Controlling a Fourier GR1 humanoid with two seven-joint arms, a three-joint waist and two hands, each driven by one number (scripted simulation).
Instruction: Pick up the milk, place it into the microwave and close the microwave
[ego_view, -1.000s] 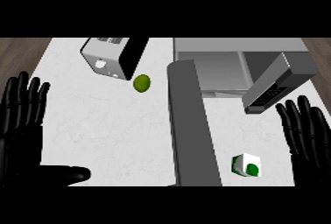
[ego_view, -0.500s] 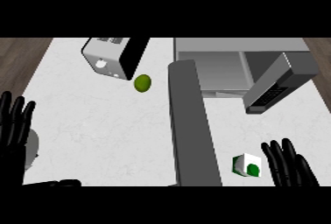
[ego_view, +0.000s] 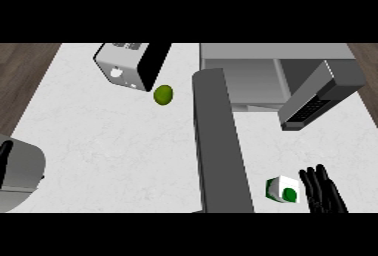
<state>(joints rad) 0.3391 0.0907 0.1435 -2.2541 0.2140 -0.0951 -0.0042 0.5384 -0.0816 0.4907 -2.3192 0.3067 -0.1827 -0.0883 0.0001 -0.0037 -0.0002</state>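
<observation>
At far left the left hand (ego_view: 6, 152) is barely peeking in against a grey rounded object, and its fingers cannot be made out. A toaster (ego_view: 127, 64) and a lime (ego_view: 164, 94) are sitting ahead. The microwave (ego_view: 277, 82) is standing open, its door (ego_view: 220, 145) jutting forward. The milk (ego_view: 283, 190) is resting just right of it, with the right hand (ego_view: 322, 192) hovering beside it, fingers straight.

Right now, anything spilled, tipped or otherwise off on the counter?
No spill or damage. The milk stands on the counter beside the right hand, not gripped. The microwave is open, its door swung out. A green fruit lies loose by the toaster.
</observation>
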